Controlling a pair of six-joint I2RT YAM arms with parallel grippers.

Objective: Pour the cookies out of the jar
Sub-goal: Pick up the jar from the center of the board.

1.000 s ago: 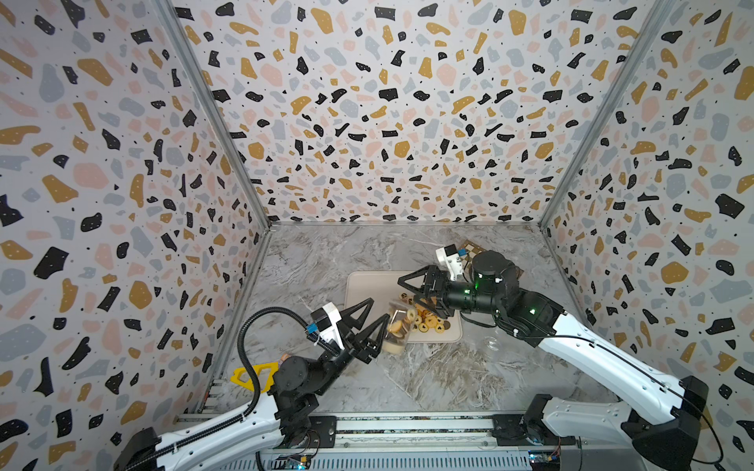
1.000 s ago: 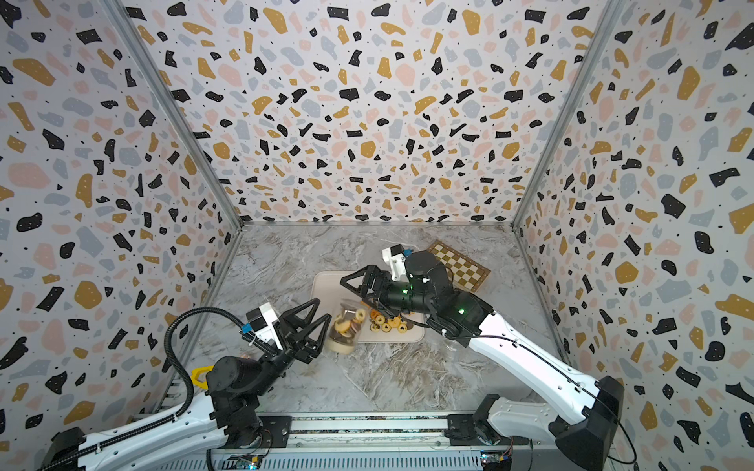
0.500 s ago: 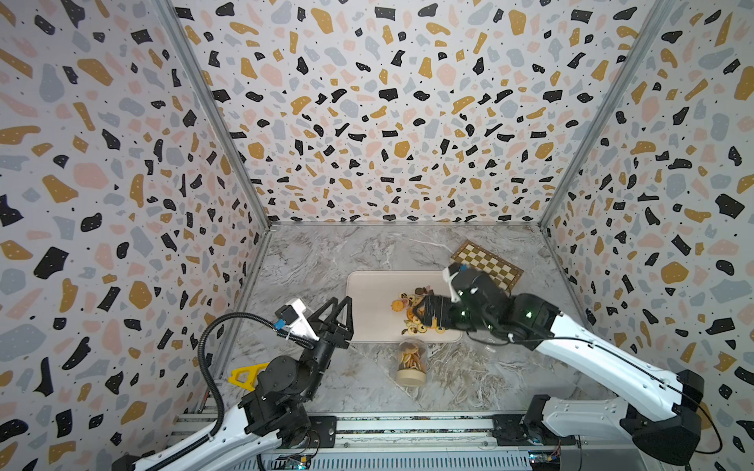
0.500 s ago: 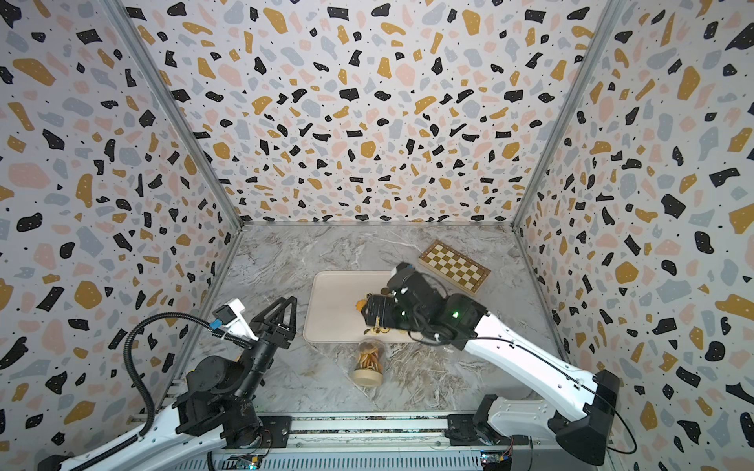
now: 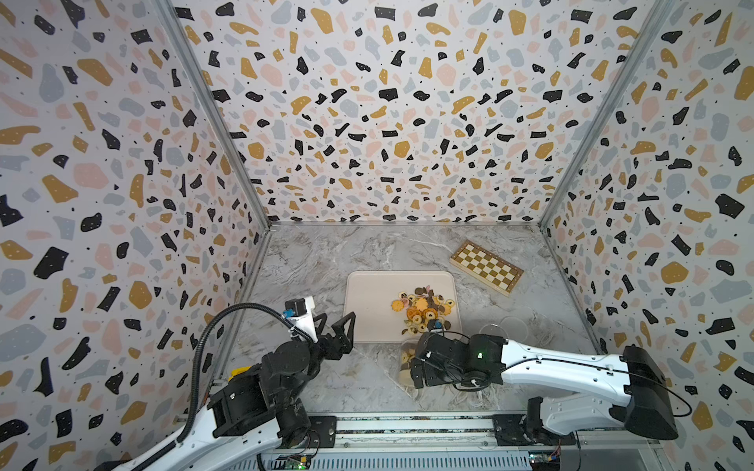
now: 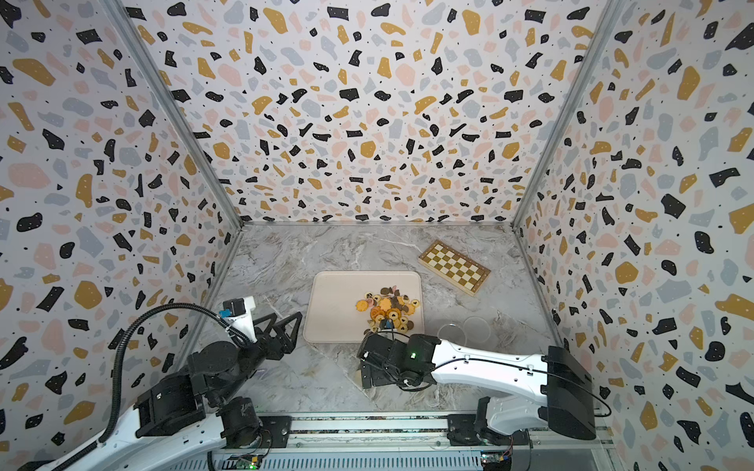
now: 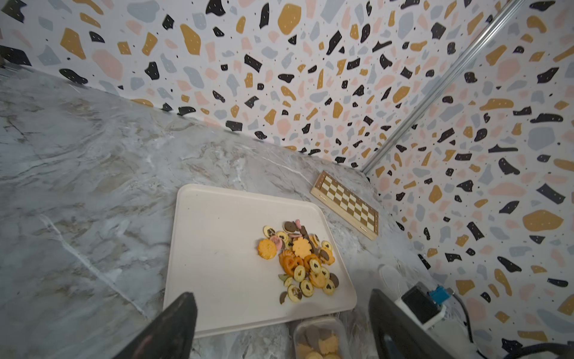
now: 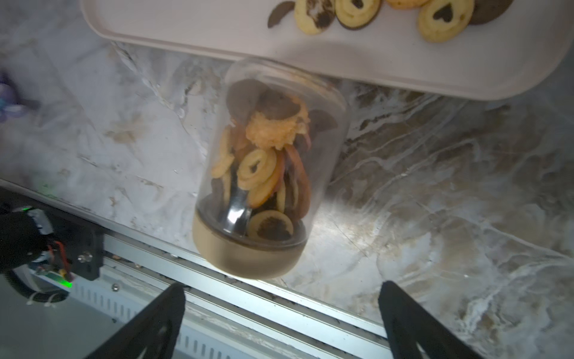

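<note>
I see the jar (image 8: 248, 255) sitting near the desk's (image 5: 367, 375) front edge, just off the tray's (image 8: 186, 28) front rim, cookies (image 8: 259, 167) inside. My right tool (image 8: 282, 287) hangs nearest, jaws wide apart, empty. The jar's long axis runs from its base by the tool toward the tray. My left tool (image 7: 281, 296) gapes too.

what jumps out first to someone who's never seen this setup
The loud terrazzo walls boxing in the marble table grab the eye first. Next comes the bright heap of cookies on the right side of the cream tray, mid-table. Just off the tray's near edge is a clear jar with more cookies inside, close by the open right pincer, which holds nothing.
</note>
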